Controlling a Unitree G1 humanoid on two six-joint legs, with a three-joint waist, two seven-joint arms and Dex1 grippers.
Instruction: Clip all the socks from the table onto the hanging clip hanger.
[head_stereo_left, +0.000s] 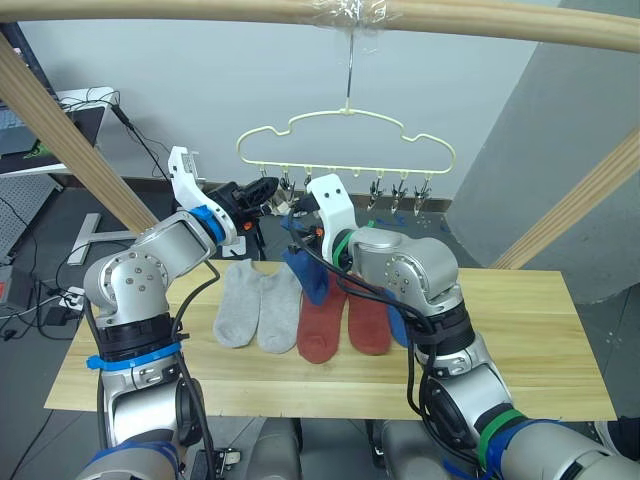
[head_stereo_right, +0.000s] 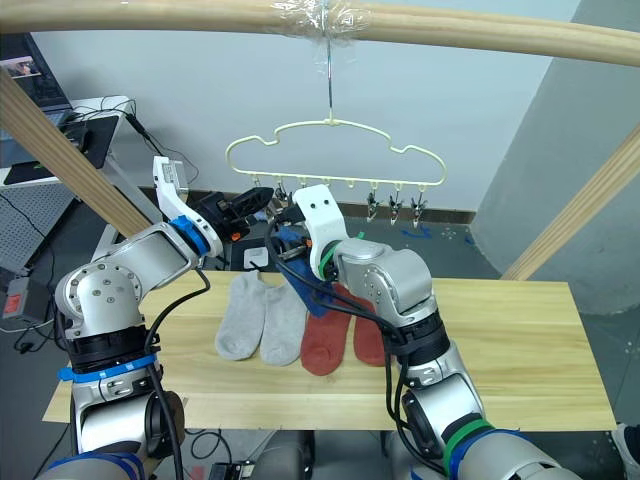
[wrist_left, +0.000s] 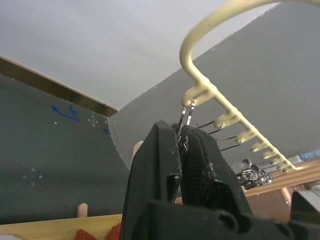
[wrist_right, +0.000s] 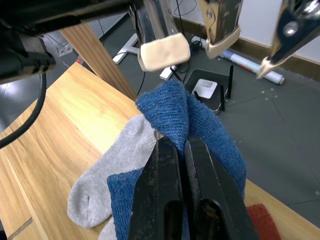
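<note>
The pale-yellow clip hanger hangs from the pole above the table. My left gripper is shut on its leftmost metal clip, whose padded ends stand apart. My right gripper is shut on a blue sock, held up just below that clip, and the sock trails down toward the table. Two grey socks and two rust red socks lie side by side on the wood. Another blue sock peeks out behind my right arm.
A round wooden pole crosses overhead, with slanted struts at the left and right. The other clips hang with nothing in them. A black device and cables lie on the floor behind the table.
</note>
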